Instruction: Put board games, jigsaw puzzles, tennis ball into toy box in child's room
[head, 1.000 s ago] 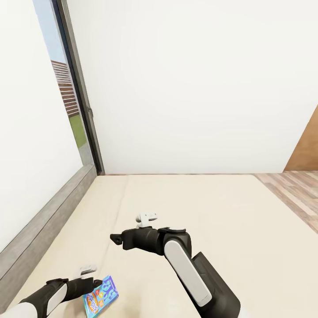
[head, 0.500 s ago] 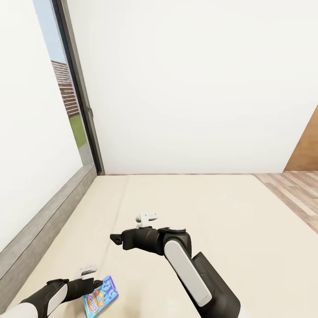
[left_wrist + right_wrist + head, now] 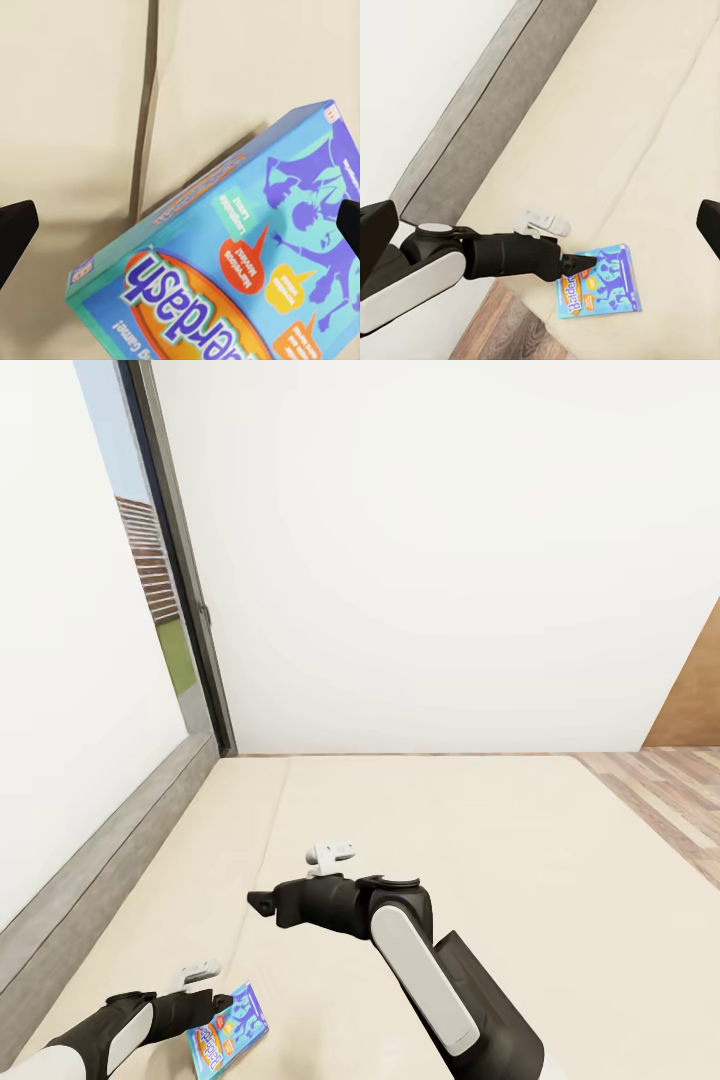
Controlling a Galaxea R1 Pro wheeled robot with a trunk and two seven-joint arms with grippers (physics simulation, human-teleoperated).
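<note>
One small blue board game (image 3: 228,1030) lies flat on the bed (image 3: 560,880) close to its near edge, and the left gripper (image 3: 222,1001) sits right at the box's top edge with its jaws spread wide; the left wrist view shows the printed lid (image 3: 225,262) between the two dark fingertips (image 3: 15,232). Whether a finger touches the box I cannot tell. To take it well, I judge the gripper should come down so one finger slips under the thin edge, then close across the box's thickness rather than its broad face. The right gripper (image 3: 262,902) hangs over the mattress farther in, seemingly empty; how its jaws stand I cannot tell. Beyond, the beige mattress runs bare to a white wall (image 3: 430,560), with a low grey headboard (image 3: 110,860) and a window (image 3: 150,580) along the left and wood floor (image 3: 660,790) at the right.
</note>
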